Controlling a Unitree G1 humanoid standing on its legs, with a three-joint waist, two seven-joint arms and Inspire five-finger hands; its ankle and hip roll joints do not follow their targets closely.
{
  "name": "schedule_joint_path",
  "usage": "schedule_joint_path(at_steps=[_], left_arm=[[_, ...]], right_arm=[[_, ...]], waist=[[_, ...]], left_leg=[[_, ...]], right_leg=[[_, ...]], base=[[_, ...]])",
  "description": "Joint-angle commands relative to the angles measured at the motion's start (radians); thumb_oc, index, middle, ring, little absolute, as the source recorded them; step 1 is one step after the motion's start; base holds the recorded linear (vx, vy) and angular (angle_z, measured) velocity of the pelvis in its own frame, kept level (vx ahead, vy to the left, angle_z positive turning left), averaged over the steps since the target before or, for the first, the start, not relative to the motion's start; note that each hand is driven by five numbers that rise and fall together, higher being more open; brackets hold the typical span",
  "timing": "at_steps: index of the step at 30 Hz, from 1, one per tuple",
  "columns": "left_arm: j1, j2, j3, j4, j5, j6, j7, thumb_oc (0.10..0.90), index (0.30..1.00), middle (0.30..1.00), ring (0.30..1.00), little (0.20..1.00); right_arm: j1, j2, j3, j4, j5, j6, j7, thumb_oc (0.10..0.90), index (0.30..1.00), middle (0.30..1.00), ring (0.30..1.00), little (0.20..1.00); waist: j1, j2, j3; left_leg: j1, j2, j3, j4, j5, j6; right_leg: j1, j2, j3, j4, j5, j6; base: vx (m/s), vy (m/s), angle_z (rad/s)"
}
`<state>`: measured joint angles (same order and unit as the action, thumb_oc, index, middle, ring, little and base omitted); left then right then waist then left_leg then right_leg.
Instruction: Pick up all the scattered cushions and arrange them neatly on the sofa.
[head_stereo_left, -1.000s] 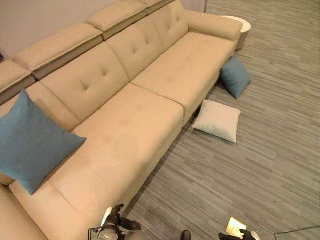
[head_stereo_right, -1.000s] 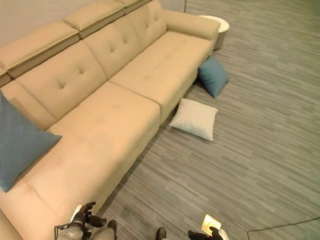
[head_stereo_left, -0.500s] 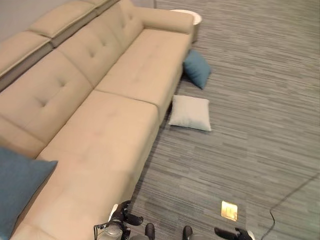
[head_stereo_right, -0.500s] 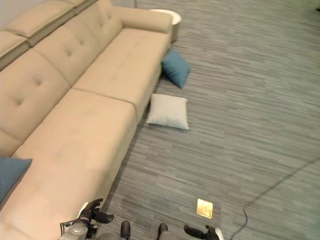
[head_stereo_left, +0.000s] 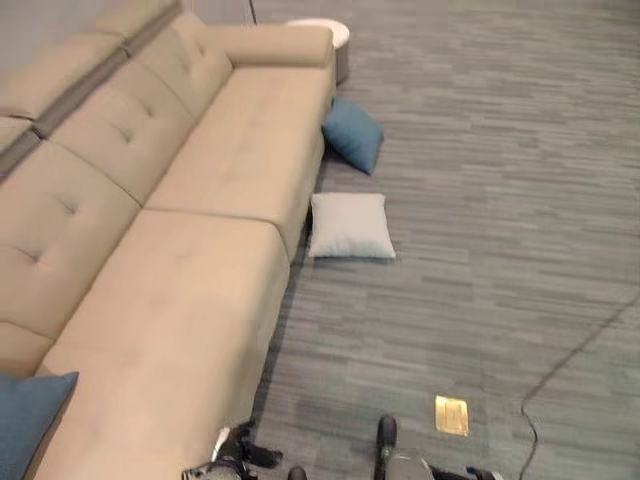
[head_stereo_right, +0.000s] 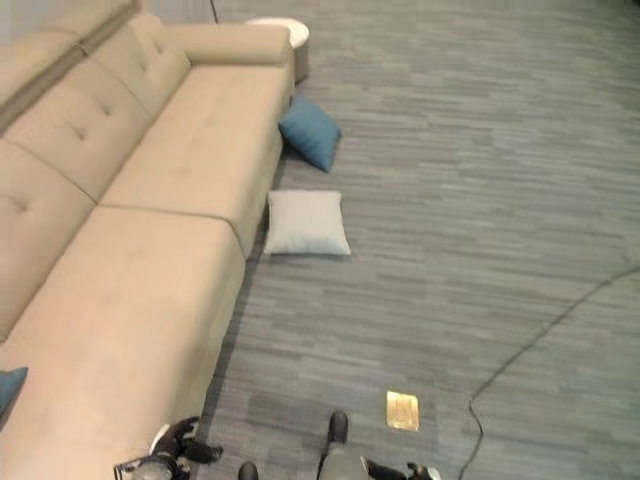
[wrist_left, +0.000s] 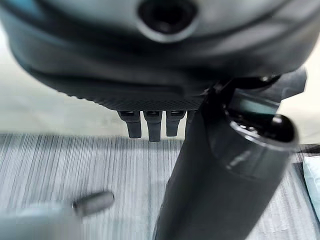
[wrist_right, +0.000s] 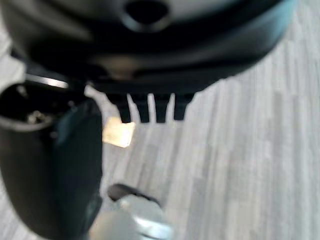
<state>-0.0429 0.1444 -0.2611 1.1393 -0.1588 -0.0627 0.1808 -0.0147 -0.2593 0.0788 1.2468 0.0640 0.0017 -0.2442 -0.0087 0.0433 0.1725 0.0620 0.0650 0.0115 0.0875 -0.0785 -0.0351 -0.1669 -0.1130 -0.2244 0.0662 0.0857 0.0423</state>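
A white cushion (head_stereo_left: 350, 226) lies flat on the grey carpet beside the front of the beige sofa (head_stereo_left: 190, 290). Farther along, a blue cushion (head_stereo_left: 354, 135) leans against the sofa's front near its far armrest. Another blue cushion (head_stereo_left: 28, 425) rests on the near end of the seat, cut off by the picture's edge. My left hand (head_stereo_left: 236, 457) hangs low by the sofa's near corner, open and holding nothing, its fingers (wrist_left: 150, 127) straight. My right hand (head_stereo_right: 415, 470) hangs over the carpet, also open and bare, with straight fingers (wrist_right: 150, 111).
A round white side table (head_stereo_left: 325, 32) stands past the far armrest. A brass floor plate (head_stereo_left: 452, 415) is set in the carpet near my right hand. Wide carpet stretches to the right of the cushions.
The camera has swung right along the sofa, so everything has slid left in the picture. The near blue cushion is now mostly out of frame. The cushions themselves lie as before.
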Motion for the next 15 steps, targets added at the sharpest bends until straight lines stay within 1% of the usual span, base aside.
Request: schedule_joint_path(at_steps=[1, 2, 3, 4, 5, 6, 7, 8, 9, 10, 11, 12, 13, 14, 15], left_arm=[[-0.069, 0.031, 0.014, -0.038, -0.013, -0.045, -0.004, 0.800, 0.900, 0.900, 0.900, 0.900], [-0.069, 0.031, 0.014, -0.038, -0.013, -0.045, -0.004, 0.800, 0.900, 0.900, 0.900, 0.900], [-0.069, 0.030, 0.012, -0.043, -0.013, -0.045, -0.006, 0.800, 0.900, 0.900, 0.900, 0.900], [-0.070, 0.032, 0.009, -0.048, -0.013, -0.045, -0.005, 0.800, 0.900, 0.900, 0.900, 0.900], [-0.074, 0.027, 0.004, -0.046, -0.011, -0.041, -0.001, 0.800, 0.900, 0.900, 0.900, 0.900], [-0.075, 0.027, 0.004, -0.046, -0.011, -0.041, -0.001, 0.800, 0.900, 0.900, 0.900, 0.900], [-0.079, 0.024, -0.002, -0.033, 0.001, -0.034, 0.001, 0.800, 0.900, 0.900, 0.900, 0.900], [-0.079, 0.024, -0.002, -0.033, 0.001, -0.034, 0.001, 0.800, 0.900, 0.900, 0.900, 0.900], [-0.080, 0.022, -0.004, -0.027, 0.008, -0.030, 0.004, 0.800, 0.900, 0.900, 0.900, 0.900], [-0.079, 0.023, -0.003, -0.023, 0.014, -0.028, 0.005, 0.800, 0.900, 0.900, 0.900, 0.900], [-0.078, 0.024, -0.002, -0.022, 0.016, -0.027, 0.008, 0.800, 0.900, 0.900, 0.900, 0.900], [-0.076, 0.028, -0.003, -0.022, 0.012, -0.029, 0.008, 0.800, 0.900, 0.900, 0.900, 0.900], [-0.076, 0.028, -0.003, -0.022, 0.011, -0.029, 0.008, 0.800, 0.900, 0.900, 0.900, 0.900], [-0.074, 0.029, 0.000, -0.020, 0.007, -0.029, 0.007, 0.800, 0.900, 0.900, 0.900, 0.900], [-0.066, 0.030, 0.007, -0.019, 0.003, -0.025, 0.006, 0.800, 0.900, 0.900, 0.900, 0.900]], right_arm=[[-0.056, -0.068, 0.004, -0.042, 0.048, -0.052, -0.029, 0.800, 0.900, 0.900, 0.900, 0.900], [-0.056, -0.067, 0.004, -0.042, 0.048, -0.052, -0.029, 0.800, 0.900, 0.900, 0.900, 0.900], [-0.056, -0.070, 0.003, -0.042, 0.052, -0.051, -0.030, 0.800, 0.900, 0.900, 0.900, 0.900], [-0.053, -0.069, 0.002, -0.044, 0.054, -0.051, -0.029, 0.800, 0.900, 0.900, 0.900, 0.900], [-0.048, -0.070, 0.000, -0.046, 0.064, -0.051, -0.033, 0.800, 0.900, 0.900, 0.900, 0.900], [-0.048, -0.070, 0.000, -0.046, 0.064, -0.051, -0.033, 0.800, 0.900, 0.900, 0.900, 0.900], [-0.048, -0.070, 0.002, -0.048, 0.071, -0.057, -0.037, 0.800, 0.900, 0.900, 0.900, 0.900], [-0.048, -0.070, 0.002, -0.048, 0.071, -0.057, -0.037, 0.800, 0.900, 0.900, 0.900, 0.900], [-0.050, -0.069, 0.004, -0.049, 0.072, -0.058, -0.040, 0.800, 0.900, 0.900, 0.900, 0.900], [-0.048, -0.069, 0.007, -0.049, 0.072, -0.059, -0.041, 0.800, 0.900, 0.900, 0.900, 0.900], [-0.051, -0.067, 0.010, -0.048, 0.071, -0.061, -0.046, 0.800, 0.900, 0.900, 0.900, 0.900], [-0.054, -0.066, 0.005, -0.041, 0.076, -0.058, -0.050, 0.800, 0.900, 0.900, 0.900, 0.900], [-0.054, -0.066, 0.005, -0.041, 0.076, -0.058, -0.050, 0.800, 0.900, 0.900, 0.900, 0.900], [-0.052, -0.065, 0.004, -0.041, 0.074, -0.055, -0.047, 0.800, 0.900, 0.900, 0.900, 0.900], [-0.049, -0.062, 0.002, -0.041, 0.069, -0.054, -0.044, 0.800, 0.900, 0.900, 0.900, 0.900]], waist=[[0.039, -0.059, 0.044], [0.038, -0.058, 0.044], [0.045, -0.067, 0.052], [0.048, -0.070, 0.056], [0.059, -0.074, 0.060], [0.057, -0.077, 0.057], [0.063, -0.080, 0.053], [0.063, -0.081, 0.054], [0.065, -0.078, 0.049], [0.068, -0.074, 0.043], [0.078, -0.065, 0.035], [0.094, -0.058, 0.027], [0.095, -0.060, 0.028], [0.097, -0.056, 0.022], [0.095, -0.056, 0.011]], left_leg=[[-0.222, -0.056, -0.034, 0.395, 0.001, -0.006], [-0.226, -0.055, -0.036, 0.400, -0.001, -0.006], [-0.249, -0.045, -0.018, 0.441, 0.009, 0.000], [-0.265, -0.034, -0.005, 0.458, 0.010, 0.004], [-0.301, -0.042, 0.008, 0.434, -0.016, 0.011], [-0.303, -0.046, 0.007, 0.430, -0.011, 0.011], [-0.321, -0.063, 0.019, 0.329, -0.036, 0.016], [-0.320, -0.063, 0.019, 0.328, -0.035, 0.016], [-0.321, -0.068, 0.021, 0.264, -0.020, 0.013], [-0.324, -0.075, 0.019, 0.195, 0.010, 0.010], [-0.339, -0.092, 0.004, 0.119, 0.064, 0.003], [-0.366, -0.109, -0.026, 0.048, 0.109, -0.008], [-0.364, -0.110, -0.025, 0.047, 0.110, -0.008], [-0.347, -0.107, -0.036, 0.017, 0.116, -0.003], [-0.331, -0.109, -0.040, 0.020, 0.113, 0.006]], right_leg=[[0.087, -0.017, -0.032, 0.015, -0.115, 0.023], [0.086, -0.015, -0.034, 0.015, -0.115, 0.023], [0.104, -0.010, -0.040, 0.009, -0.126, 0.010], [0.117, -0.002, -0.044, 0.006, -0.137, 0.003], [0.146, 0.011, -0.048, -0.002, -0.163, -0.003], [0.143, 0.008, -0.049, -0.002, -0.162, -0.002], [0.167, 0.023, -0.051, -0.012, -0.190, 0.004], [0.167, 0.022, -0.051, -0.012, -0.190, 0.004], [0.179, 0.031, -0.052, -0.016, -0.201, 0.007], [0.191, 0.042, -0.051, -0.018, -0.211, 0.009], [0.211, 0.064, -0.043, -0.021, -0.222, 0.012], [0.238, 0.086, -0.025, -0.016, -0.241, 0.014], [0.239, 0.085, -0.025, -0.015, -0.242, 0.014], [0.245, 0.091, -0.015, -0.007, -0.252, 0.015], [0.252, 0.091, -0.009, 0.007, -0.260, 0.019]], base=[[0.07, -0.203, 0.21], [0.09, -0.204, 0.30], [0.12, -0.134, 0.23], [0.28, -0.217, 0.25], [0.22, -0.140, 0.21], [0.35, -0.139, 0.31], [0.20, -0.057, 0.22], [0.30, -0.065, 0.16], [0.21, -0.010, 0.08], [0.34, -0.009, 0.09], [0.44, -0.003, 0.07], [0.34, -0.002, 0.07], [0.30, 0.020, -0.04], [0.23, 0.045, -0.30], [0.44, 0.128, -0.54]])
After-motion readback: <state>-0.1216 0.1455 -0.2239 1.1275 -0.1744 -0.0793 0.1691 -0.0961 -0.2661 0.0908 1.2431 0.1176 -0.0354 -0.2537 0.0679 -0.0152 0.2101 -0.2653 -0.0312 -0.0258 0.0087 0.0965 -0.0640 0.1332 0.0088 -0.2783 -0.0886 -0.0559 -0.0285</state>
